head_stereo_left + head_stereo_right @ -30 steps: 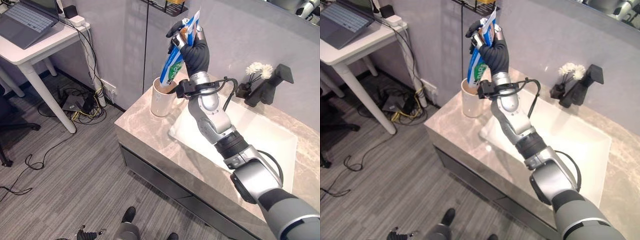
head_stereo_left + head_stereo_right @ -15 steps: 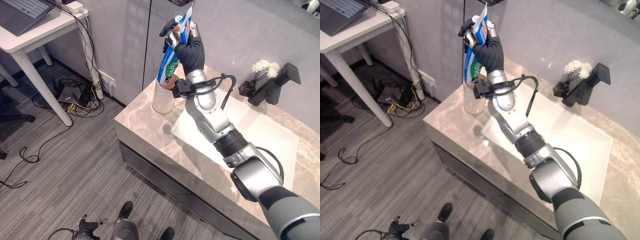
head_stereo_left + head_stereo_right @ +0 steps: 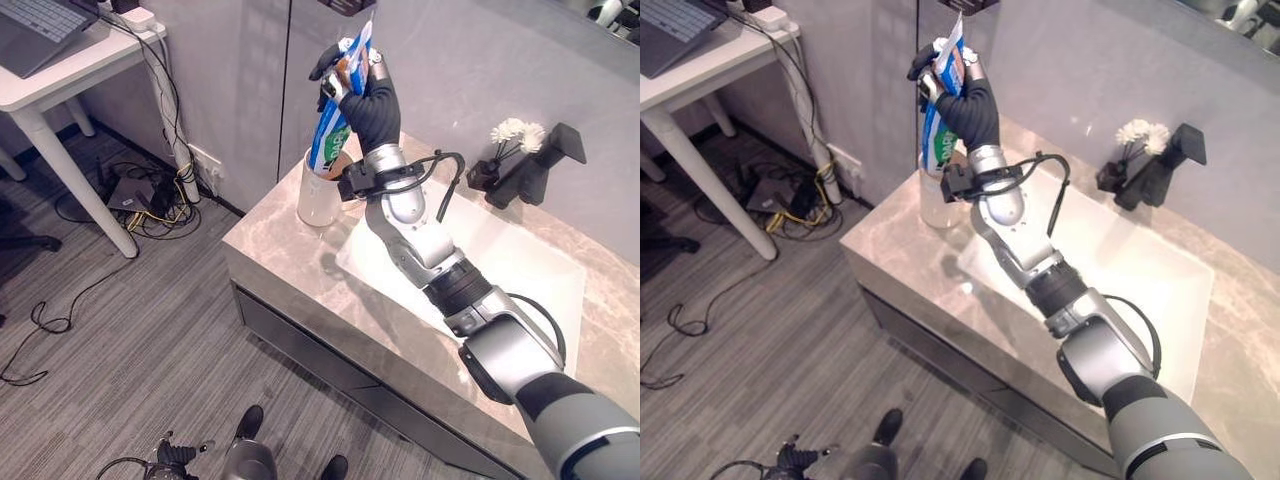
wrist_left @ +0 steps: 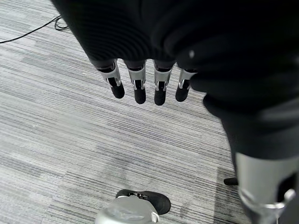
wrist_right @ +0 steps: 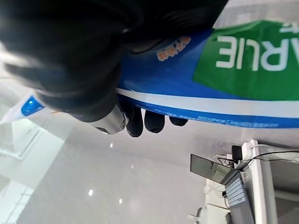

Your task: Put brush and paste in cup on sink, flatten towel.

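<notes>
1. The right hand [image 3: 370, 95] gripped the paste tube [image 3: 333, 130], fingers curled round its upper end.
2. The tube hung near-upright, lower end in the cup [image 3: 316, 203] on the sink counter [image 3: 300, 265].
3. The left hand [image 4: 140, 84] hung relaxed.

a cup [image 3: 320, 196] stands on the left end of the counter [image 3: 290, 270], just left of the sink basin [image 3: 520, 270]. above it the right hand [image 3: 365, 92] grips a toothpaste tube [image 3: 335, 120], upright, its lower end inside the cup's mouth. a faucet [image 3: 545, 160] rises behind the basin, a small vase of flowers [image 3: 505, 145] just to its left. a desk [image 3: 60, 75] with a laptop [image 3: 35, 25] stands well to the left; cables [image 3: 150, 200] lie on the floor between desk and counter. the left hand [image 4: 145, 84] hangs over the floor, fingers relaxed.
</notes>
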Tool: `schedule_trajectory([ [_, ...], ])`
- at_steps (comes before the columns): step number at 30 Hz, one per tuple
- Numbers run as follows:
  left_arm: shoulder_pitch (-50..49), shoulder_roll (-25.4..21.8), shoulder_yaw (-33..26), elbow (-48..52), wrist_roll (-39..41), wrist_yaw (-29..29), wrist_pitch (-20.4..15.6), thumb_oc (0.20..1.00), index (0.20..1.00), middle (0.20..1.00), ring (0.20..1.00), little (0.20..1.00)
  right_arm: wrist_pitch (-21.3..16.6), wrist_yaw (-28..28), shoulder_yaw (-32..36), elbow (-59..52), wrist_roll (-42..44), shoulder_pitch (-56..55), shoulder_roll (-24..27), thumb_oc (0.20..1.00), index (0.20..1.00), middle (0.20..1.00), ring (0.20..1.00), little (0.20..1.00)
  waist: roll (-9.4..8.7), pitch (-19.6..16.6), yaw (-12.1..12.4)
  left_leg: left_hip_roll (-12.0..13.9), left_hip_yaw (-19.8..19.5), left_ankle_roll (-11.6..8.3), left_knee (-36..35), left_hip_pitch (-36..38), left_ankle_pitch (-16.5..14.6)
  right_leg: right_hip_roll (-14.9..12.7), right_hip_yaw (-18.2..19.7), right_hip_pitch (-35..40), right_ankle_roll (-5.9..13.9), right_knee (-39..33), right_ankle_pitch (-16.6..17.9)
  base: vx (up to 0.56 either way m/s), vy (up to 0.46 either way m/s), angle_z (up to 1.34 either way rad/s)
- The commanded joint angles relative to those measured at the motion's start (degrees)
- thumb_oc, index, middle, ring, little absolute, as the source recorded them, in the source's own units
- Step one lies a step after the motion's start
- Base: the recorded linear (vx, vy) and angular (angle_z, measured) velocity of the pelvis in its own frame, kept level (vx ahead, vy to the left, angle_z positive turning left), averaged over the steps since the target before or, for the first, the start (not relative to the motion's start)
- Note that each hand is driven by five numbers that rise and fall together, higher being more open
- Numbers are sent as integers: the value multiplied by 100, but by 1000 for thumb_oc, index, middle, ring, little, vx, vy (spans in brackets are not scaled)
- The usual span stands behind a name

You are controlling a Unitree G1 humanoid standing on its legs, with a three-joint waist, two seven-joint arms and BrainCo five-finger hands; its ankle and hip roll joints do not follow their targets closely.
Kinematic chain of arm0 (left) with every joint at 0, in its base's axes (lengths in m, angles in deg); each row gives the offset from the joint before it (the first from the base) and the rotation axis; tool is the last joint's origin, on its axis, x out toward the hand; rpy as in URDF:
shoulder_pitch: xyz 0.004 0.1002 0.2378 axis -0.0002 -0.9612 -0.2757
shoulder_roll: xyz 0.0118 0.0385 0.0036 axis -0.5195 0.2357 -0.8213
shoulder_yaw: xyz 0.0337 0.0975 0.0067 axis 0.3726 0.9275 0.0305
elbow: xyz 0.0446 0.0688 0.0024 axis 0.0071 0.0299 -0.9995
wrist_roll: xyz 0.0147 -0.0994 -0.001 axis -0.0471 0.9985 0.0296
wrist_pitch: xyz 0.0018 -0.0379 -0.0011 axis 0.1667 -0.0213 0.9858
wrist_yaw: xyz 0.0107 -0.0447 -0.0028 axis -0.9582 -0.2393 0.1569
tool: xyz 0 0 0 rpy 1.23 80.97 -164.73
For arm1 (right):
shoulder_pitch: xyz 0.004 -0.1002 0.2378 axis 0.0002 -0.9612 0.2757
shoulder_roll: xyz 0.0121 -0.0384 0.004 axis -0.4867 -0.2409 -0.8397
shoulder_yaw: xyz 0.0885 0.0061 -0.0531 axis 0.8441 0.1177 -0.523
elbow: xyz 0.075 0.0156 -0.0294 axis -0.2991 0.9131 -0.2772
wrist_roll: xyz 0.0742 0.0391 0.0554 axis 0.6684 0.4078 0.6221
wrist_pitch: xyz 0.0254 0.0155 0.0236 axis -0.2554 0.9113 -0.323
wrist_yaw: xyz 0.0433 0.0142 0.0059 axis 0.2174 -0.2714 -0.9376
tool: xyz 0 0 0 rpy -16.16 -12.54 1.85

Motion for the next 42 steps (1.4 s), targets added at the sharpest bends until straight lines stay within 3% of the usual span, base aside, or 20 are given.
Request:
schedule_trajectory([
  [1,110,-172,61,-517,-90,107,-42,1000,1000,1000,1000,1000,-205,69,149,-6,-249,479,151,200,200,200,200,200,-100,7,50,-242,-9,298,-89,-214,81,-632,1,359,374,-7,516,0,0,0],
  [12,107,-84,207,-477,-115,67,-49,1000,1000,1000,1000,1000,-66,-40,4,212,-353,372,132,200,200,200,200,200,-46,-16,31,-259,-33,315,-89,-242,80,-633,-1,344,391,-7,542,0,0,0],
  [36,231,-28,455,-289,-104,57,-126,1000,1000,1000,1000,1000,15,84,4,405,-633,248,194,200,200,200,200,200,-114,186,134,-310,-130,331,-89,-481,133,-596,-50,169,410,-7,613,-4,1,3],
  [38,229,-15,464,-272,-92,42,-122,1000,1000,1000,1000,1000,20,49,3,439,-586,236,179,1000,1000,1000,1000,1000,-101,172,121,-301,-110,326,-89,-465,131,-591,-41,177,405,-7,599,0,0,0],
  [42,204,-2,491,-251,-95,11,-141,1000,1000,1000,1000,1000,2,-27,-17,453,-505,259,198,1000,1000,1000,1000,1000,-71,162,123,-285,-105,312,-89,-456,136,-581,-60,196,394,-7,566,0,0,0],
])
